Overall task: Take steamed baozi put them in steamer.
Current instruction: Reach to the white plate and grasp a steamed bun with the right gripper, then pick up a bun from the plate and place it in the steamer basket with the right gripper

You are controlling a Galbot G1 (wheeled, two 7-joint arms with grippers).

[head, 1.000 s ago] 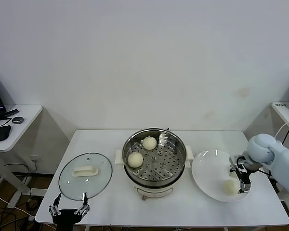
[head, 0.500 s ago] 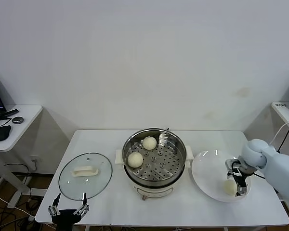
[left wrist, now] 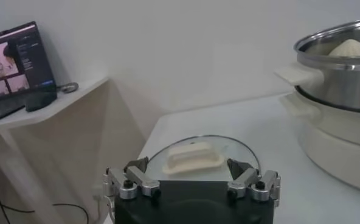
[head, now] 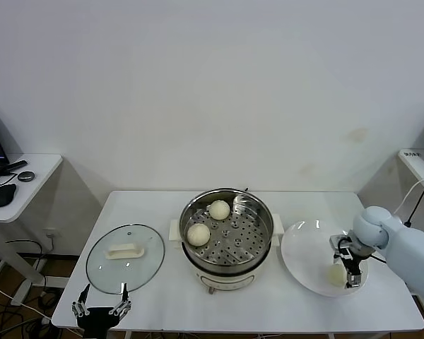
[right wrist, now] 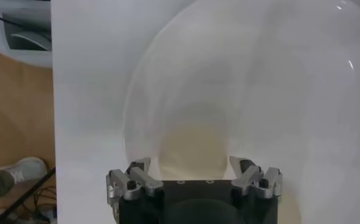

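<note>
The right gripper (head: 348, 270) is spread open around a bun (head: 336, 275) on the plate (head: 304, 256), nothing gripped. If closed off-centre, the bun could be squeezed out and rolled off, missing the steamer (head: 227, 227).

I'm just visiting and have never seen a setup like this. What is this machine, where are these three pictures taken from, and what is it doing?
It is a two-armed robot. One picture looks down from its head; the other two come from cameras on its wrists. On the white table stand a shiny steel steamer pot holding two cream-white buns, a round glass lid and a flat white plate. The right gripper is open around a third bun on the plate, not yet gripping. The left gripper waits open near the lid.
</note>
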